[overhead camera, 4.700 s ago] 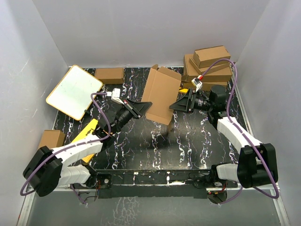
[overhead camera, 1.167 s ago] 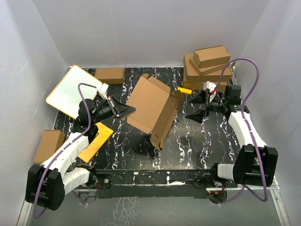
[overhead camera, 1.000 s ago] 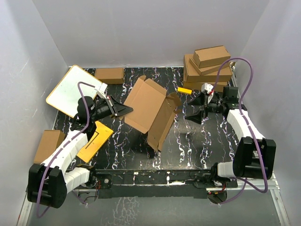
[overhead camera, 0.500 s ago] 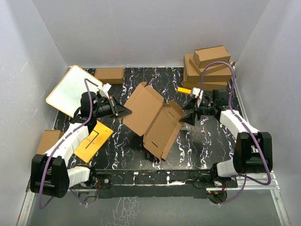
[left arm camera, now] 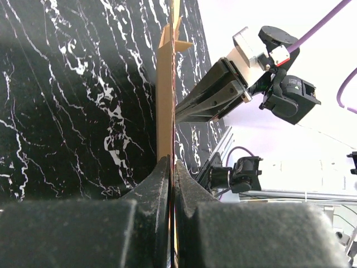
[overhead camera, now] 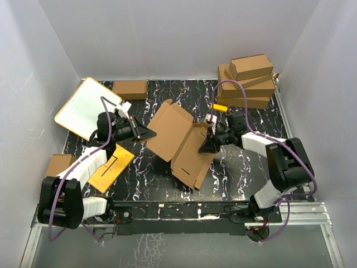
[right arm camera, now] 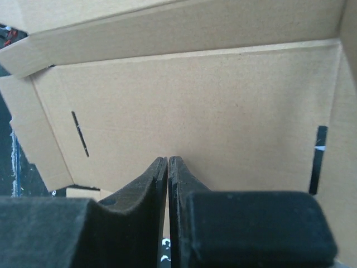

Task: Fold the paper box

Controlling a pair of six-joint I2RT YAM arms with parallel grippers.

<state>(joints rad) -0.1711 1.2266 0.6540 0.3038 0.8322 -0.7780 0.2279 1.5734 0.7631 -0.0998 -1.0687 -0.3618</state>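
Observation:
The paper box (overhead camera: 177, 133) is an unfolded brown cardboard sheet with flaps and slits, held tilted above the middle of the black marbled table (overhead camera: 240, 167). My left gripper (overhead camera: 152, 133) is shut on its left edge. In the left wrist view that gripper (left arm camera: 172, 164) pinches the sheet (left arm camera: 164, 100), which shows edge-on. My right gripper (overhead camera: 202, 149) is shut with nothing between its fingers, its tips at the sheet's right panel. In the right wrist view that gripper's (right arm camera: 168, 161) closed tips point at the brown inner panel (right arm camera: 195, 95), which fills the view.
A stack of brown boxes (overhead camera: 248, 81) stands at the back right, with a small yellow piece (overhead camera: 218, 107) beside it. A white board with an orange rim (overhead camera: 89, 109) leans at the back left. A yellow card (overhead camera: 111, 166) and two more brown boxes (overhead camera: 130, 88) (overhead camera: 56, 166) lie on the left.
My right gripper has gone from open to shut and moved down to the sheet's right panel. The sheet has tipped down and opened wider. My left gripper keeps its hold.

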